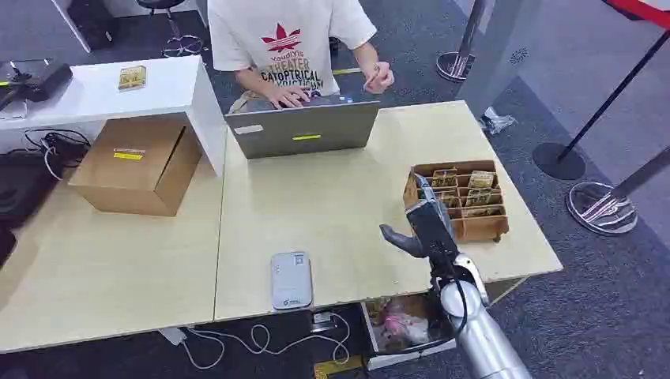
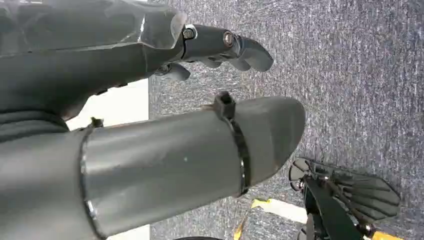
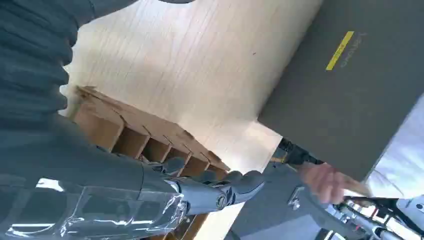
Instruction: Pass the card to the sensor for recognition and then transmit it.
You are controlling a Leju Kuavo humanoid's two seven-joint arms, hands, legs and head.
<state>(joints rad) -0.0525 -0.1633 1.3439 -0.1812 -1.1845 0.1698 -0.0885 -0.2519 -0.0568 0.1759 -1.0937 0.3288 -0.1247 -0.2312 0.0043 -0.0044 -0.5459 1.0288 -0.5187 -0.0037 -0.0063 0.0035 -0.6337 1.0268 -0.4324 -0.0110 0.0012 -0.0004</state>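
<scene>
A person (image 1: 288,39) sits at the far side of the worktop (image 1: 332,205) behind an open laptop (image 1: 304,130), one hand on its keys. To the left a cardboard box (image 1: 138,164) rests on the worktop, beside a white shelf (image 1: 103,87) that carries a small yellow pack (image 1: 132,77). Near the front edge lies the grey sensor (image 1: 291,279), flat, with bare worktop between it and the wooden card box (image 1: 466,201) at the right end. Cables (image 1: 261,339) hang below the front edge, and stanchion bases (image 1: 604,209) stand on the carpet to the right.

The cards (image 1: 479,180) stand upright in the slots of the card box. The right robot hand (image 1: 427,225) hovers just at the box's left side, fingers stretched toward the slots and thumb spread out to the left; it holds nothing. In the right wrist view its fingertips (image 3: 247,182) lie over the box's compartments; whether they touch a card cannot be told.

The left robot hand (image 2: 210,50) hangs over the carpet, fingers apart from the thumb and loosely curved, grasping nothing.
</scene>
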